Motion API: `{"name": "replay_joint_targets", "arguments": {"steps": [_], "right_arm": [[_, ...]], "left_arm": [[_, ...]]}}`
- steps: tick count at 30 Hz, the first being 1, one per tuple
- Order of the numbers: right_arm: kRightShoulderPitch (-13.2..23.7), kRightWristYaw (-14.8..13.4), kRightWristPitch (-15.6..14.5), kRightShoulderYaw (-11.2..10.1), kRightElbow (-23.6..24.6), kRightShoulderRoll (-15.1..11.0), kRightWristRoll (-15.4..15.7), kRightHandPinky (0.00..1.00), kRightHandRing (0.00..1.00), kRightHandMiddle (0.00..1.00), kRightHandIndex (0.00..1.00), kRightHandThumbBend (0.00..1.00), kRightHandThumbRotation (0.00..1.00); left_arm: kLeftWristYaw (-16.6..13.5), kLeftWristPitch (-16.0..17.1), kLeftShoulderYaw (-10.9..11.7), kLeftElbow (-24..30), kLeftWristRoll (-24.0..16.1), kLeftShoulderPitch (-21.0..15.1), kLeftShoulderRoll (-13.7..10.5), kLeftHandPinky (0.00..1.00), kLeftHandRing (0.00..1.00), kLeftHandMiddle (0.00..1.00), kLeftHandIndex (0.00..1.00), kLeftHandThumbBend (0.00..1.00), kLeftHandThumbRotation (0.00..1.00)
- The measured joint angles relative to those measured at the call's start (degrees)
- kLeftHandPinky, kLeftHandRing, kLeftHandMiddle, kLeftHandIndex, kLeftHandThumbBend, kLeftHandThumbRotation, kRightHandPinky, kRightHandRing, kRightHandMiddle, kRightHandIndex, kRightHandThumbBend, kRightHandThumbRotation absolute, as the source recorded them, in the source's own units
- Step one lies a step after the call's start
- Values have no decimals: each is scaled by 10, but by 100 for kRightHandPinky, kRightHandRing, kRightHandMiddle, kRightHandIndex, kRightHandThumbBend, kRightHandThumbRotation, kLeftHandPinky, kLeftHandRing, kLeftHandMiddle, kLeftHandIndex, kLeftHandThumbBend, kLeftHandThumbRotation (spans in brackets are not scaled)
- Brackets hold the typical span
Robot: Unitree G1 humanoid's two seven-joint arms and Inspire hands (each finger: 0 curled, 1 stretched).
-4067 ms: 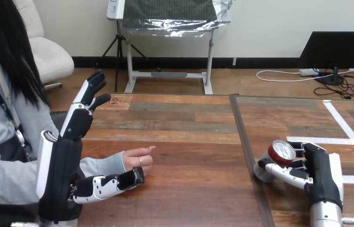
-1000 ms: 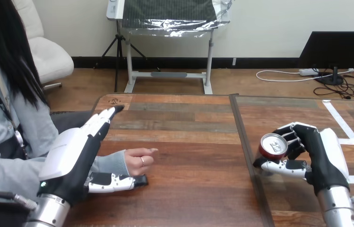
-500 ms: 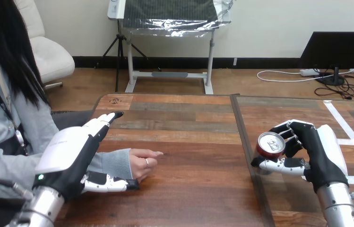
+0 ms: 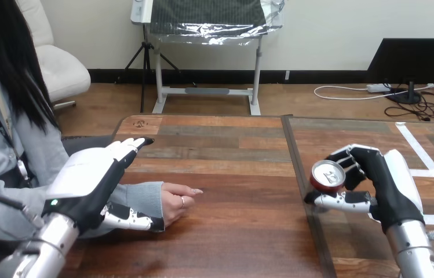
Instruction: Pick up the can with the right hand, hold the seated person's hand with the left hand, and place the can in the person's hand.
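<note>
My right hand (image 4: 389, 190) is at the right of the head view, its fingers and thumb curled round a red can (image 4: 326, 176). The can is tilted, with its silver top turned toward me. The person's hand (image 4: 178, 201) lies on the wooden table (image 4: 243, 191) left of centre, coming out of a grey sleeve. My left hand (image 4: 87, 180) arches over that forearm with straight fingers (image 4: 126, 148) pointing to the far right. Its thumb (image 4: 132, 219) runs along the near side of the wrist. I cannot see it closing round the wrist. A wide stretch of table lies between the can and the person's hand.
A dark seam (image 4: 302, 191) runs between two table tops, just left of the can. White tape lines (image 4: 426, 157) mark the right table top. The person sits at the table's left side.
My right hand has carried the can a little to the left. My left hand has dropped lower over the person's forearm. The person's hand has slid slightly right, its fingers still loosely curled.
</note>
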State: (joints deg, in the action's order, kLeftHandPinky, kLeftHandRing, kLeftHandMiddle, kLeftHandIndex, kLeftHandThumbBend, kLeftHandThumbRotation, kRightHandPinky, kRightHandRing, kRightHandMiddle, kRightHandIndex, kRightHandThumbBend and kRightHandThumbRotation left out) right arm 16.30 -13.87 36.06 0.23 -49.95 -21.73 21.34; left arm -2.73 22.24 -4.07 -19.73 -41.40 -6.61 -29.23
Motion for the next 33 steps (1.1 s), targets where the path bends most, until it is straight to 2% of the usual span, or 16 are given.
{"name": "replay_joint_targets", "arguments": {"steps": [11, 24, 29, 33], "right_arm": [[0, 4, 0, 0, 26, 0, -1, 39, 42, 49, 50, 85, 0], [0, 15, 0, 0, 47, -1, -3, 38, 42, 49, 50, 84, 0], [-1, 19, 0, 0, 54, -1, -4, 38, 42, 49, 50, 84, 0], [-4, 22, 0, 0, 61, -1, -5, 38, 42, 49, 50, 84, 0]], "left_arm": [[-2, -2, -36, -70, -18, -49, -21, 88, 90, 90, 88, 100, 32], [-34, 0, -85, -170, -48, -90, -37, 83, 87, 86, 85, 100, 30], [-35, 0, -97, -184, -54, -100, -41, 79, 84, 83, 83, 100, 27], [-21, -10, -107, -183, -60, -114, -45, 75, 81, 80, 81, 100, 24]]}}
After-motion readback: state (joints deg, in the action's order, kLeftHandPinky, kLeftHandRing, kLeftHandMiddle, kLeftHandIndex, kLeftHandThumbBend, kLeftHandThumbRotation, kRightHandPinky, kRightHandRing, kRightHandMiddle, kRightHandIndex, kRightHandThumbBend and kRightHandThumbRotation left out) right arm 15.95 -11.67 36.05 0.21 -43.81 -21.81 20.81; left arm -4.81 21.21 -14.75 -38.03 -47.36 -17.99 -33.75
